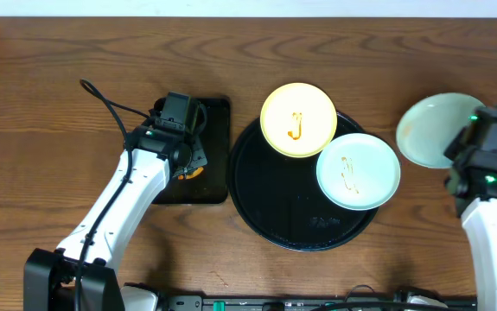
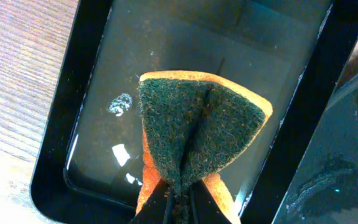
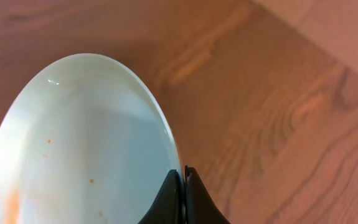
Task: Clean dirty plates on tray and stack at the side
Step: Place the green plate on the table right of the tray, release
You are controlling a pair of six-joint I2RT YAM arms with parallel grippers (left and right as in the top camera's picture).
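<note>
- The left gripper (image 2: 179,202) is clenched on a folded sponge (image 2: 197,124), green scouring face outward and orange body behind. It hangs over the rectangular tray (image 2: 66,112), which holds a shallow film of water.
- The right gripper (image 3: 183,183) has its fingers pinched together on the rim of a pale blue-green plate, the held plate (image 3: 85,143). This sits over bare table (image 1: 58,69) to the right of the round tray (image 1: 291,207). It is lifted, not resting.
- The held plate shows a few orange specks and a faint smear near one edge. I judge it not yet clean.
- The yellow plate (image 1: 298,119) overhangs the far rim of the round tray. The second blue-green plate (image 1: 358,170) lies on the tray's right side, touching or just overlapping the yellow one. Each carries a sauce squiggle.
- Governing relation: the sponge lies left of the round tray and the held plate right of it, well apart, with both dirty plates between them.
- The held plate extends from my right fingers toward the tray, so its open face lies on the sponge's side.
- I judge that wiping calls for both arms to converge above the middle.
- The yellow plate is nearer my left arm.
</note>
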